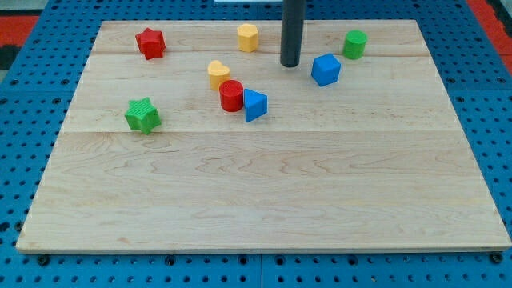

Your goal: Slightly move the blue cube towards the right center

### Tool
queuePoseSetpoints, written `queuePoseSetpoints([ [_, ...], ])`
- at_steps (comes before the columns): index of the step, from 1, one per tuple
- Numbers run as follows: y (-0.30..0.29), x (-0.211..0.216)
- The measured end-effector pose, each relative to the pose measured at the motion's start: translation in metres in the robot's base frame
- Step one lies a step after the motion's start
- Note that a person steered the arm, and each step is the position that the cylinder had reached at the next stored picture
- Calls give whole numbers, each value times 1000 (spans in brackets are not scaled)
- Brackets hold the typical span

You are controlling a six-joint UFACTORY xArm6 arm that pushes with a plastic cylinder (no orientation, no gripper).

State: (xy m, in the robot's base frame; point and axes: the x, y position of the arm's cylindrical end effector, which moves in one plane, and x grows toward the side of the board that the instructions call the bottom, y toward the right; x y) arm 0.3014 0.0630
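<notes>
My tip (290, 64) rests just left of the blue cube (326, 70), not touching; no writing visible.

A pale wooden board (264, 200), made of long planks joined edge to edge with grain running across the view, fills most of the view. It lies on a blue perforated bench (496, 120), whose regular rows of small dark holes show along the view's left, right and bottom margins. At both top corners, red patches (20, 20) border the blue surface. The light is even and bright, with soft, short shadows.
</notes>
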Motion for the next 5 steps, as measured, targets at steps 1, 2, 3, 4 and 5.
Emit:
queuePoseSetpoints([
  [1,39,6],
  [2,90,36],
  [3,82,16],
  [4,129,16],
  [5,150,69],
])
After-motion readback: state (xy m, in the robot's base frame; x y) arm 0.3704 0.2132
